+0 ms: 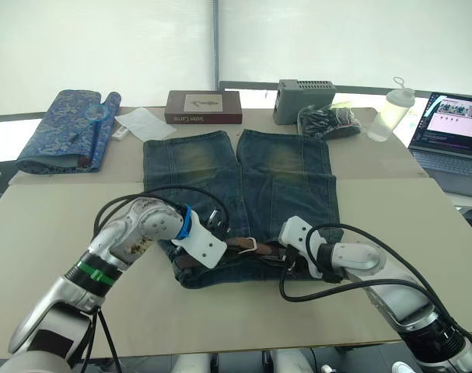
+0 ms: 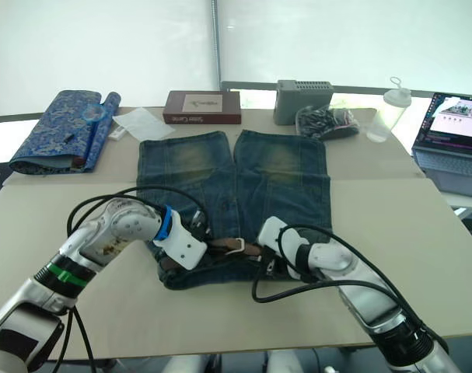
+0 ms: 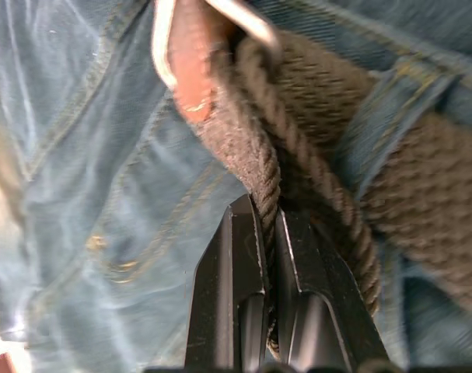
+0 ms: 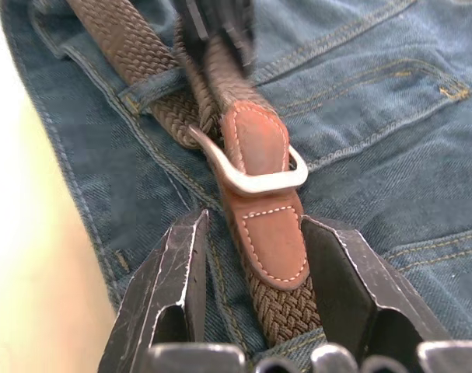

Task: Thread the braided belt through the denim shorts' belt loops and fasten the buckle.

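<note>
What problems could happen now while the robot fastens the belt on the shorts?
The left gripper pinches only the edge of the braided belt, so the strap may slip out when pulled. The right gripper is open around the strap beside the buckle; closing there could catch the denim shorts too.

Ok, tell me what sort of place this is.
Probably an office or lab workspace, not a home. A plain table stands against covered windows, an open laptop sits at its far right corner, and a grey electronics box lies beside a bag of cables.
</note>
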Controlling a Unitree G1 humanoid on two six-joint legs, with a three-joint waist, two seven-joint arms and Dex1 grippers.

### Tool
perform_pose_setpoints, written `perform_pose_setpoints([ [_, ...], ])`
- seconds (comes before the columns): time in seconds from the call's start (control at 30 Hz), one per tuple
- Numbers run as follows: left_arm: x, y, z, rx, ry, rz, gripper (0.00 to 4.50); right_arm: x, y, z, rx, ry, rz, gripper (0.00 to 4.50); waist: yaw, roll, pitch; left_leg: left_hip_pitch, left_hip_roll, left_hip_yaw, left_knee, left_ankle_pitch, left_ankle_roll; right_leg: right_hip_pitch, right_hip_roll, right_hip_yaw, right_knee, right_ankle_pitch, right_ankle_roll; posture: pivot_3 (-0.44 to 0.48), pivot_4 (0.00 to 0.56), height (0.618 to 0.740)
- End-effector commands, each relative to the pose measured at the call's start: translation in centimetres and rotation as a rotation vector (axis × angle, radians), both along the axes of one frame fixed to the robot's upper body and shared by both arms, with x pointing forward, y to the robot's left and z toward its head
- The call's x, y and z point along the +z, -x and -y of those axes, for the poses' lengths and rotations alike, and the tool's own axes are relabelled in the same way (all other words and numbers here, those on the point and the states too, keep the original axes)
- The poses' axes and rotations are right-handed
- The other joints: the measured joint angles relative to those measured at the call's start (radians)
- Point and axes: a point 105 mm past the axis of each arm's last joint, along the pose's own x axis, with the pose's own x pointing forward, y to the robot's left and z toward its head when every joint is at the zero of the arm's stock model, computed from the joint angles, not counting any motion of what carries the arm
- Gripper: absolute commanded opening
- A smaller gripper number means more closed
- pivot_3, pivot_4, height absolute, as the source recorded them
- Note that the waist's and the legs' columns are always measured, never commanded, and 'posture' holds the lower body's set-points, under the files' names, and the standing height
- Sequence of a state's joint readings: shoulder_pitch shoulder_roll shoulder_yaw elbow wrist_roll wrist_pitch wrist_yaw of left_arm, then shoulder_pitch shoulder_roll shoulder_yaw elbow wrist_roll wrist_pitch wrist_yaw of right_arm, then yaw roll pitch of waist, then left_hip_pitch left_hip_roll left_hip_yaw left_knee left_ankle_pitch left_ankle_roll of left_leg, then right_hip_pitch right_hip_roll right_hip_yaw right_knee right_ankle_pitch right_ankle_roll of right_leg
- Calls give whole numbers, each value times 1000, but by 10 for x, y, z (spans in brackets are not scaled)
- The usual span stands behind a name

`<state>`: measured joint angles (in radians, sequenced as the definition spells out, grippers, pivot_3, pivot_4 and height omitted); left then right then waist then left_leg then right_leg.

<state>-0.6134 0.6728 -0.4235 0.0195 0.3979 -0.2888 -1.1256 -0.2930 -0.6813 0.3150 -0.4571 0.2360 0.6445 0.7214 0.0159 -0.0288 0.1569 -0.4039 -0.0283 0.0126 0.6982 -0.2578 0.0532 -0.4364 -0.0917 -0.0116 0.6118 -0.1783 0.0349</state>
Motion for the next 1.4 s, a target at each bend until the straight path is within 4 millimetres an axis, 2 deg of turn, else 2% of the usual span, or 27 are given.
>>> perform_pose_setpoints([
  [0.03,4,10,15,-29,105,-3,0,6,1,2,-7,-1,16,2127,1,0,0,0,0,0,0,0,0,0,0,0,0,0,0,0,150,740],
  [0.23,-1,14,25,-67,138,45,0,2,-3,10,-74,-15,-43,2127,2,0,0,0,0,0,0,0,0,0,0,0,0,0,0,0,150,740],
  [0.33,3,14,31,-140,128,136,0,-4,4,16,-84,6,-114,2127,6,0,0,0,0,0,0,0,0,0,-1,0,0,0,0,0,150,740],
  [0.47,8,12,35,-139,153,143,0,-7,17,14,-53,15,-189,2127,9,0,0,0,0,0,0,0,0,0,-1,0,0,0,0,0,150,740],
  [0.67,4,15,40,-129,163,92,0,11,15,3,-9,-64,-116,2127,4,0,0,0,0,0,0,0,0,0,0,0,0,0,0,0,150,740],
  [0.8,4,17,45,-124,179,68,0,16,18,1,10,-82,-107,2127,6,0,0,0,0,0,0,0,0,0,-1,0,0,0,0,0,150,740],
  [0.9,4,17,46,-103,195,46,0,16,18,4,-9,-85,-115,2127,5,0,0,0,0,0,0,0,0,0,0,0,0,0,0,0,150,740],
  [1.0,1,17,47,-55,219,-27,0,15,17,17,-57,-60,-107,2127,6,0,0,0,0,0,0,0,0,0,0,0,0,0,0,0,150,740],
  [1.13,-3,15,47,22,274,-144,0,13,17,33,-82,38,-19,2127,9,0,0,0,-1,0,1,0,1,0,-1,0,-1,0,1,0,150,740],
  [1.27,-4,14,49,45,292,-179,0,7,13,38,-107,104,45,2127,4,0,0,0,-1,0,1,0,1,1,-1,1,0,0,1,0,150,740],
  [1.4,-5,14,50,51,296,-182,0,9,10,37,-115,97,88,2127,4,0,0,0,-1,0,1,0,1,1,-1,0,0,0,1,0,150,740],
])
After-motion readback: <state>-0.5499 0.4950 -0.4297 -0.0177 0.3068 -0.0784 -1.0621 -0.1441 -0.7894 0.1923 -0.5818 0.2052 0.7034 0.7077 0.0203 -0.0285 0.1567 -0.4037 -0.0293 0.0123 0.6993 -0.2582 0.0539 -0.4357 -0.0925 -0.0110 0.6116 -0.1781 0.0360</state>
